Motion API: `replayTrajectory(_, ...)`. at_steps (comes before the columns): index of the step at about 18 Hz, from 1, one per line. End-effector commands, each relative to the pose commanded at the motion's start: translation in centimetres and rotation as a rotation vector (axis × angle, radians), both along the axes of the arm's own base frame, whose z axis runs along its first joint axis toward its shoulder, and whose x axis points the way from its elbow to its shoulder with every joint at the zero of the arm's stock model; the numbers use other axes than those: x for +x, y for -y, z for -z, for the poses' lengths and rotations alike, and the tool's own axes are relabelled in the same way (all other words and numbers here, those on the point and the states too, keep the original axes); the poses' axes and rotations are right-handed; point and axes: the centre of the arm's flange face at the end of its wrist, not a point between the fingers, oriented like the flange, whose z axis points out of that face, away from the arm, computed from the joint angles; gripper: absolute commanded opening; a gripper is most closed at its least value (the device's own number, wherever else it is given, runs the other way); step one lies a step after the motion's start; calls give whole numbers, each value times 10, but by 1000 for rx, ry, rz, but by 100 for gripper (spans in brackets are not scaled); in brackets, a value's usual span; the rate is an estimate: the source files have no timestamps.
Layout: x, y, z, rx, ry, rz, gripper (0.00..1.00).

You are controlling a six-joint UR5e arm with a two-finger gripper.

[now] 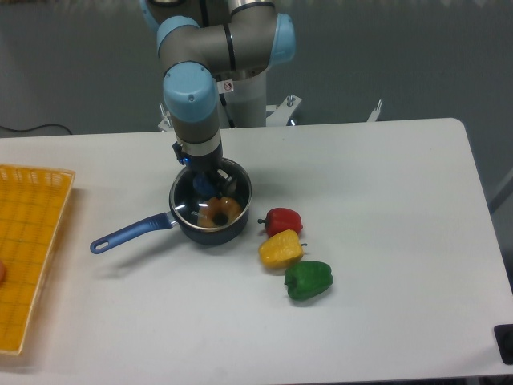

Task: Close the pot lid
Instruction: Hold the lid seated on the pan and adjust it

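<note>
Directly beneath the gripper [205,183] the pot lid [210,194] seemingly sat on the pot [210,216], nearly closed; whether its fingers gripped the knob was unclear; release remained.

We have one fixed view, set high across the worktop [385,241] from the arm [216,48], looking down at it from middling range.

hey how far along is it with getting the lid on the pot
Mostly done, it seems: the lid looks seated on the pot's rim, with something orange visible through the glass. In hand: the end effector is right at the lid's knob; whether it is gripping cannot be told. Left: letting go if it is, and lifting the arm away.
</note>
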Motion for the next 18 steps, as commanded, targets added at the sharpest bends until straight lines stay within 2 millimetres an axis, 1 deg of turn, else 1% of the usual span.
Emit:
replayTrajectory(10,2,-2,0,2,-4,-8,61)
replayTrajectory(18,4,-6,6,-1,-1,-14,61)
